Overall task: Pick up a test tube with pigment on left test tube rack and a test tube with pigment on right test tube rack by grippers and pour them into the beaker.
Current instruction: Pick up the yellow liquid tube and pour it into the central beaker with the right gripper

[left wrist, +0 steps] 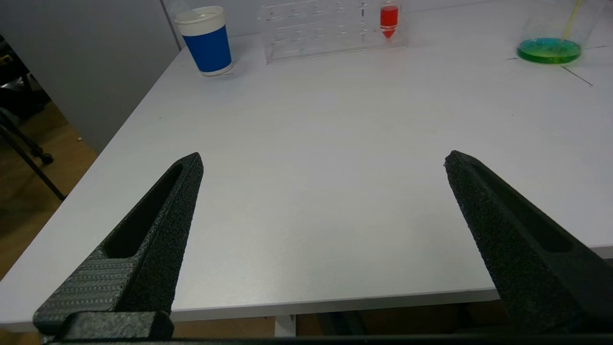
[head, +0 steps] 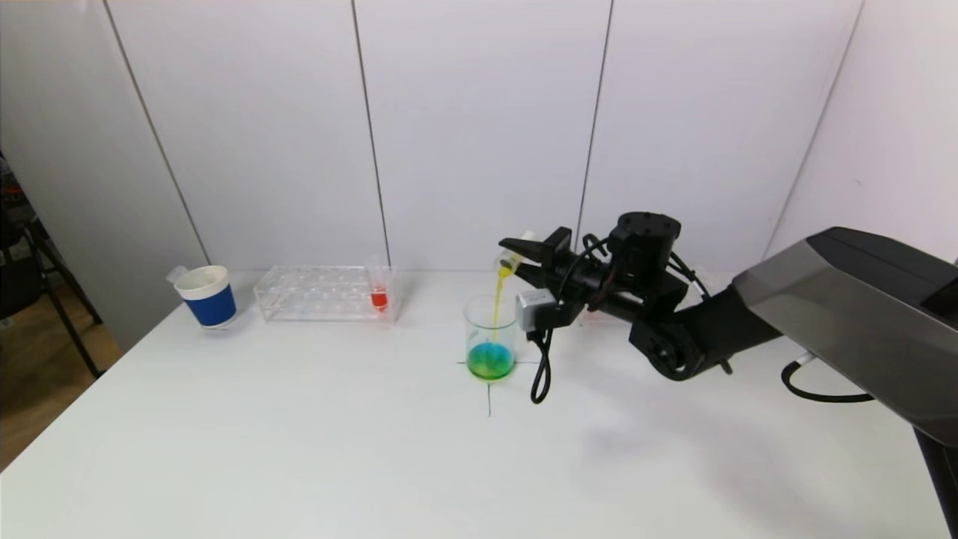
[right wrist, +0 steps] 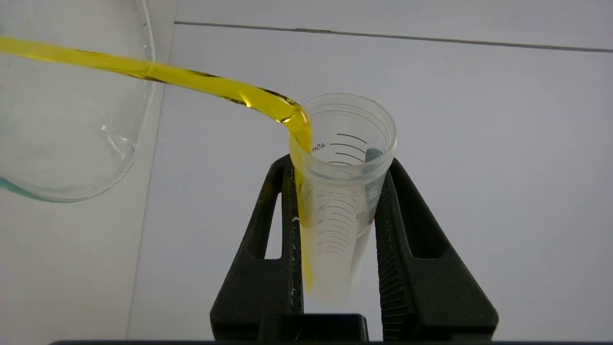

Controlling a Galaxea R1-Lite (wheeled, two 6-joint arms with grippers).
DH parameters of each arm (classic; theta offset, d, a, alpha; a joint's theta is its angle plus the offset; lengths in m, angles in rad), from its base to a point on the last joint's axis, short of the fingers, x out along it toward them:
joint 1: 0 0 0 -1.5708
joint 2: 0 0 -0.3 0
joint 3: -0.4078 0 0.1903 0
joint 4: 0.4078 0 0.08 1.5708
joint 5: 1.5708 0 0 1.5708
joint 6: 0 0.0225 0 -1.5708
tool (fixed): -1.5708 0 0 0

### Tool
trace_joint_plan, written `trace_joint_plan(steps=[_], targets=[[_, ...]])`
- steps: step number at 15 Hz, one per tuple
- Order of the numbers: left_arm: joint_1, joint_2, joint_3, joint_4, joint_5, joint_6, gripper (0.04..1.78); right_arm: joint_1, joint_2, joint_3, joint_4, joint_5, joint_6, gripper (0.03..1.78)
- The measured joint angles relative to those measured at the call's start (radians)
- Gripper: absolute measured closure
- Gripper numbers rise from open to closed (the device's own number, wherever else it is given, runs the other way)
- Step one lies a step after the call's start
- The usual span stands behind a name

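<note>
A glass beaker (head: 490,340) stands mid-table with green-blue liquid in its bottom. My right gripper (head: 524,256) hangs above its rim, shut on a clear graduated test tube (right wrist: 342,191) tipped mouth-down. A yellow stream (right wrist: 191,81) runs from the tube's lip into the beaker (right wrist: 72,120). The left test tube rack (head: 322,293) holds one tube of red pigment (head: 379,296). My right arm hides the right rack. My left gripper (left wrist: 323,158) is open and empty over the table's near edge, out of the head view.
A blue and white cup (head: 208,297) stands left of the left rack, with a clear tube leaning in it. A black cable (head: 540,374) dangles from my right wrist beside the beaker. A black cross is drawn under the beaker. The table's left edge drops to the floor.
</note>
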Motion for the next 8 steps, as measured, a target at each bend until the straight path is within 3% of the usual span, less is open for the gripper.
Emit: trace_joint_plan(steps=[8], targets=[[0.000,0.000,0.000,0.000,0.000,0.000,0.06,0.010,-0.003,-0.008,0.027,-0.043,-0.114,1.32]])
